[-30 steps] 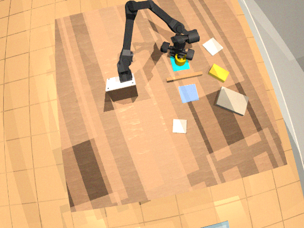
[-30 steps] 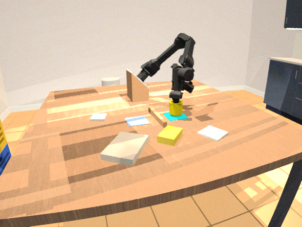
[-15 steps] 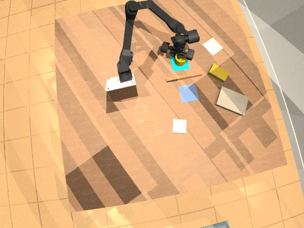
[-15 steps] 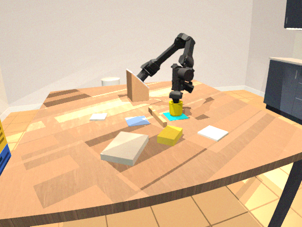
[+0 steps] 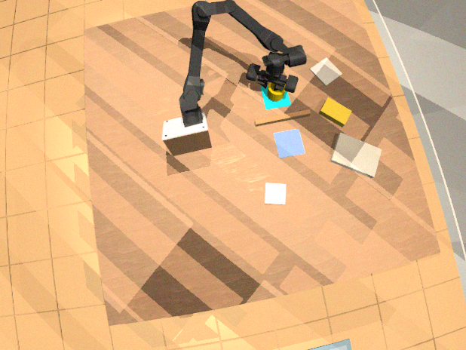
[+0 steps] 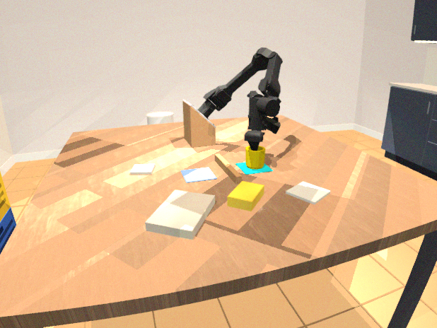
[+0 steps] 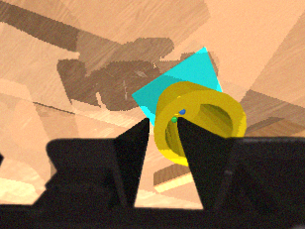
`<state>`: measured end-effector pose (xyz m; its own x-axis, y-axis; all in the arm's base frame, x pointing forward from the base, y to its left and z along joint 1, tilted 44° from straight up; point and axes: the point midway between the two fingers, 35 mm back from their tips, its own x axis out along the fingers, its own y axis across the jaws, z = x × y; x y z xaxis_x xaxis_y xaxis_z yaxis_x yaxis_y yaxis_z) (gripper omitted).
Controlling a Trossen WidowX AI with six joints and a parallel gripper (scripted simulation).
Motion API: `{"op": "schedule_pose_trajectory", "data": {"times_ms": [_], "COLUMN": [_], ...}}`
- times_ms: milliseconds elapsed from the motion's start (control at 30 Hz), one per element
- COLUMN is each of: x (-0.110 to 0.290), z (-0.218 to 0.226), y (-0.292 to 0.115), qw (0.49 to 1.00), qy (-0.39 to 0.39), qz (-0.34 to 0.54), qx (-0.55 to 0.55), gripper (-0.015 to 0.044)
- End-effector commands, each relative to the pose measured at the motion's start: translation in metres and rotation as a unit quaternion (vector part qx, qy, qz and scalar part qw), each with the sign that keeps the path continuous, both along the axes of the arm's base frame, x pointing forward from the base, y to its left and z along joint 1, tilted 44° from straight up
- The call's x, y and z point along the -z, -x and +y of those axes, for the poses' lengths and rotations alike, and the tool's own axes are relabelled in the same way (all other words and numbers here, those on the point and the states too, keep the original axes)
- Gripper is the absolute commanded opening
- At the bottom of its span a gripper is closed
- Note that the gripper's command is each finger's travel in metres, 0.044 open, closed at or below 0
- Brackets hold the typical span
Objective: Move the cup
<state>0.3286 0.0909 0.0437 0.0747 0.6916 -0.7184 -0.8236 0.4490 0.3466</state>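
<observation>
The yellow cup (image 5: 275, 96) (image 6: 255, 159) (image 7: 173, 93) stands upright on the cyan pad (image 5: 272, 105) (image 6: 249, 171) (image 7: 198, 68). In the wrist view a blue marble (image 7: 182, 112) and a green marble (image 7: 174, 119) show inside it. My gripper (image 5: 277, 85) (image 6: 254, 147) (image 7: 162, 121) is partly open at the cup's rim. One finger is inside the cup and the other outside, with a gap between the outer finger and the wall. The light blue pad (image 5: 289, 143) (image 6: 199, 174) lies bare.
A wooden bar (image 5: 283, 118) (image 6: 228, 167) lies between the pads. A yellow block (image 5: 335, 112) (image 6: 245, 195), a thick pale slab (image 5: 358, 155) (image 6: 180, 213) and two white tiles, one (image 5: 326, 72) (image 6: 307, 192) near the cyan pad and one (image 5: 275, 194) (image 6: 142, 169) beyond the blue pad, lie around.
</observation>
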Motion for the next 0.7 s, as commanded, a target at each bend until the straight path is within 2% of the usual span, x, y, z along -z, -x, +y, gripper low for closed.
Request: {"op": "schedule_pose_trajectory", "data": {"times_ms": [0,667], "x": [-0.005,-0.024], "z": [-0.004,-0.027], "y": [-0.001,0.001], "qw": [1.0,1.0], "qy": [0.0,0.0], "qz": [-0.003,0.0], "qx": [-0.001,-0.001], "gripper": [0.0146,0.0146]}}
